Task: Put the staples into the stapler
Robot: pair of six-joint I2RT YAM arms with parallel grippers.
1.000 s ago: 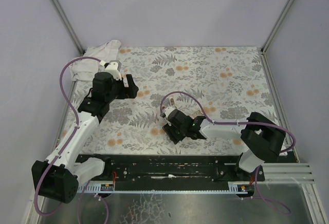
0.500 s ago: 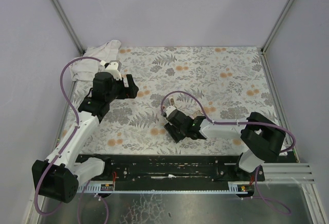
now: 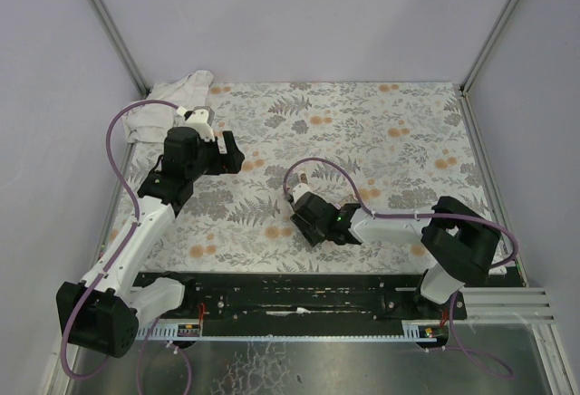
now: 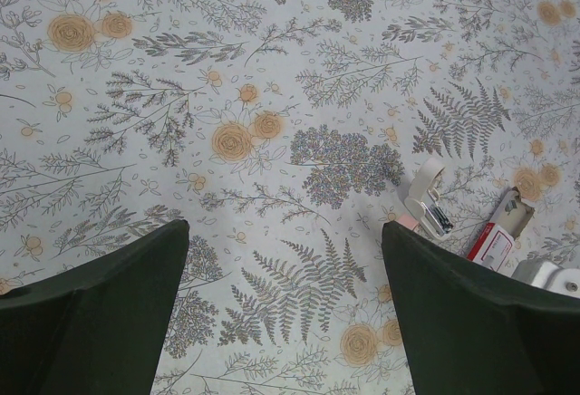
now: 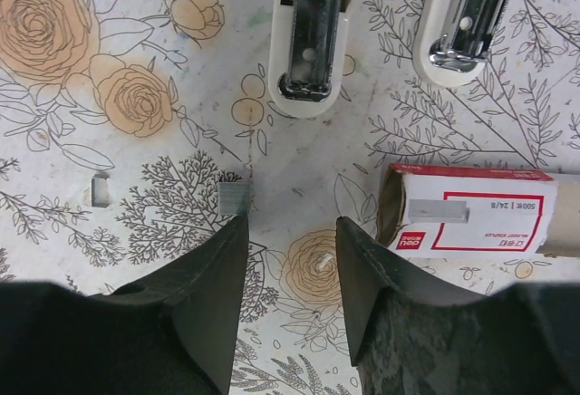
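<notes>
Staples, a short silvery strip, lie on the floral-patterned bench near its middle. At far left, the left hand is spread wide, holding nothing. The right hand is parted too and empty, one fingertip just short of the strip. Beyond it the white plastic stapler lies splayed open; rightward, the red-and-white cardboard staple box reads "deli" and "500".

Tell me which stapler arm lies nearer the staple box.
The chrome-lined arm, just beyond the box in the right wrist view. The dark-channelled arm lies farther off to the side.
</notes>
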